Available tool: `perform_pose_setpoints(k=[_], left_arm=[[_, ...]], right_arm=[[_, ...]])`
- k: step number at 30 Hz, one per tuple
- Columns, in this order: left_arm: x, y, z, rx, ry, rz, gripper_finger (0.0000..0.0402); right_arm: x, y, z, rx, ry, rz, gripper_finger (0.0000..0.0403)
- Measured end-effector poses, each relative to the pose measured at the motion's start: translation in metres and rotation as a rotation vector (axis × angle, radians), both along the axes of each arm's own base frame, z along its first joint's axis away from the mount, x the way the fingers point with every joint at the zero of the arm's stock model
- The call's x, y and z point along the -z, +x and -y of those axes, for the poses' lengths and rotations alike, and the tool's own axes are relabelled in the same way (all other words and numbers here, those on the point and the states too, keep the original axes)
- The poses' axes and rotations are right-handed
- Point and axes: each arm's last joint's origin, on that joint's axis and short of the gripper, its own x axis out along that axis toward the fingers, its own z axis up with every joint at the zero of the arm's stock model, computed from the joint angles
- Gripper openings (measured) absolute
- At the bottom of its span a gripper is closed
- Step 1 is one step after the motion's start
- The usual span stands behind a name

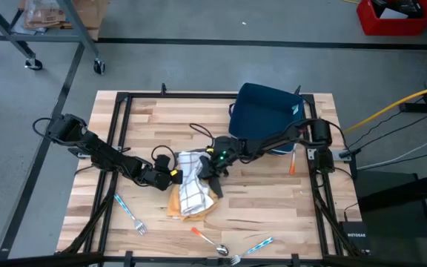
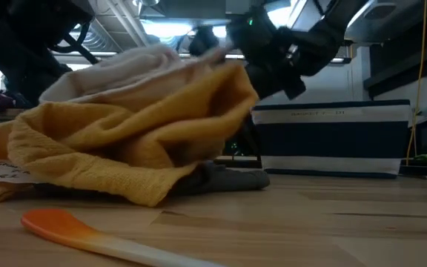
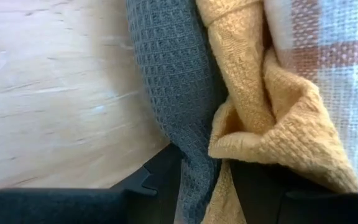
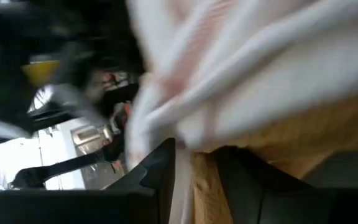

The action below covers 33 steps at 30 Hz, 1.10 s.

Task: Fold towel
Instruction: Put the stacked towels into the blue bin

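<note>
Towels observed in a loose heap at the middle of the table [image 1: 273, 215], not yet folded. The heap holds three cloths: a white checked towel [image 1: 193, 185] on top, a yellow towel [image 1: 176, 204] under it, and a grey towel [image 3: 173, 81] at the bottom edge.

Left gripper [image 1: 170, 175]: low on the table, at the heap's left side. In its wrist view the grey towel and a fold of the yellow towel run down between its two dark fingers [image 3: 157, 177]. The fingers stand a little apart with cloth in the gap; whether they press on the cloth cannot be told.

Right gripper [image 1: 212, 165]: at the heap's upper right edge, directly across the heap from the left gripper. In its wrist view the white checked towel and the yellow towel hang between its fingers [image 4: 157, 168]. Gap visible, fabric within it; whether it is clamped cannot be told.

Behind the right gripper, along its arm: a dark blue bin [image 1: 265, 115] with a white band. Beyond the heap, on the side away from both grippers: an orange-handled spoon [image 1: 210, 239], close to the yellow towel, and a blue-handled fork [image 1: 129, 215] near the left arm.
</note>
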Motion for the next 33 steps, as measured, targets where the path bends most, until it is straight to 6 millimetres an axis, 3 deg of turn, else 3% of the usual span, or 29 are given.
perform_pose_setpoints(k=[4,8,14,19,33], left_arm=[[0.000,0.000,0.000,0.010,0.008,-0.009,0.0128],[0.000,0.000,0.000,0.014,0.005,-0.010,0.0128],[0.000,0.000,0.000,0.019,-0.001,-0.012,0.0127],[0.000,0.000,0.000,0.018,-0.003,-0.011,0.0127],[0.000,0.000,0.001,0.032,-0.016,-0.008,0.0127]], right_arm=[[-0.020,-0.003,0.001,0.042,-0.021,0.031,0.0117],[-0.028,-0.012,0.002,0.111,-0.063,-0.061,0.0117],[-0.021,-0.027,-0.012,0.203,-0.176,-0.270,0.0117],[-0.016,-0.032,-0.023,0.248,-0.256,-0.328,0.0117],[-0.005,-0.044,-0.014,0.455,-0.399,-0.489,0.0117]])
